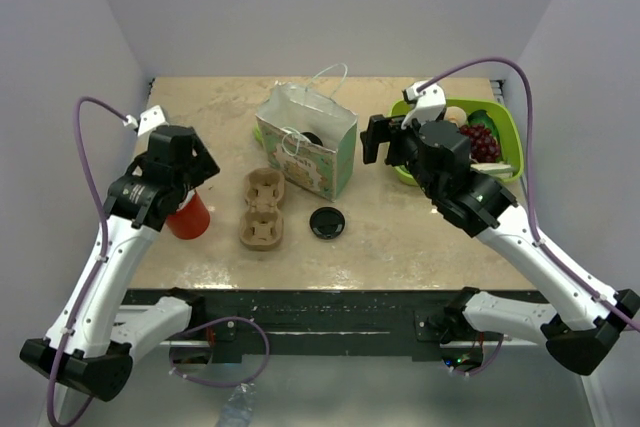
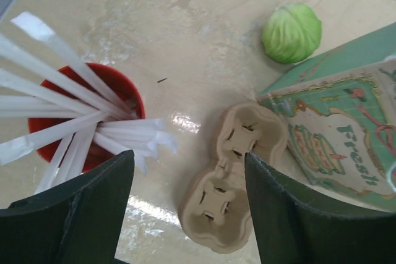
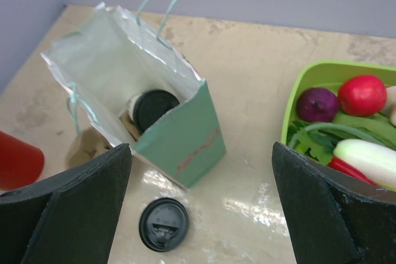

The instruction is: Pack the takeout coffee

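The takeout coffee [image 3: 154, 108], a white paper cup with a round black lid, stands inside the open green paper bag [image 3: 179, 137] and also shows in the top view [image 1: 312, 137]. My right gripper [image 3: 201, 205] is open and empty. It hovers above the table just right of the bag [image 1: 318, 159], behind and to the right of a loose flat black lid [image 3: 163, 224]. My left gripper [image 2: 189, 214] is open and empty, left of the cardboard cup carrier [image 2: 232, 180] and next to the red cup [image 2: 93, 100] of white utensils. In the top view the left gripper [image 1: 190, 175] is left of the bag and the right gripper [image 1: 376, 139] is on its right.
The carrier [image 1: 264, 209] and the loose lid [image 1: 327, 222] lie in front of the bag, with the red cup [image 1: 188, 215] at the left. A green tray [image 1: 508, 132] of vegetables sits at the right. A green lettuce head [image 2: 291, 32] lies beyond the bag.
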`<state>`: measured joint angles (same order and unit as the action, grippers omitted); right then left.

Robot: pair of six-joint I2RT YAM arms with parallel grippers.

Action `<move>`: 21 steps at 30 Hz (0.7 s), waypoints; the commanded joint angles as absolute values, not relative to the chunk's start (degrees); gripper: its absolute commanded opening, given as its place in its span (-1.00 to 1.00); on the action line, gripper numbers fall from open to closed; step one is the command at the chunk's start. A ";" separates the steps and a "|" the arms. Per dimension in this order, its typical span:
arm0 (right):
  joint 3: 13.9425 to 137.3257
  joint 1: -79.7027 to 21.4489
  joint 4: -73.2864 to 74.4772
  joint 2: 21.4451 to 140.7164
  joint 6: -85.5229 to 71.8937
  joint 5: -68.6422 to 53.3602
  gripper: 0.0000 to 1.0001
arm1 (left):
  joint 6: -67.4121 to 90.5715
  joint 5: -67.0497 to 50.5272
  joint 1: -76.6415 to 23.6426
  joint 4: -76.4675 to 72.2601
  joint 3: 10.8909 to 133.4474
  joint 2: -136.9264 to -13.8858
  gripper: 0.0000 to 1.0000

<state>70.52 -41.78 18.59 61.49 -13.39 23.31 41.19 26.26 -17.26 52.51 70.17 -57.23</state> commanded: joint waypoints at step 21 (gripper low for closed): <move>69.00 -41.84 23.55 59.77 -8.26 28.57 0.96 | 43.86 32.52 -17.05 54.67 61.00 -57.92 -0.12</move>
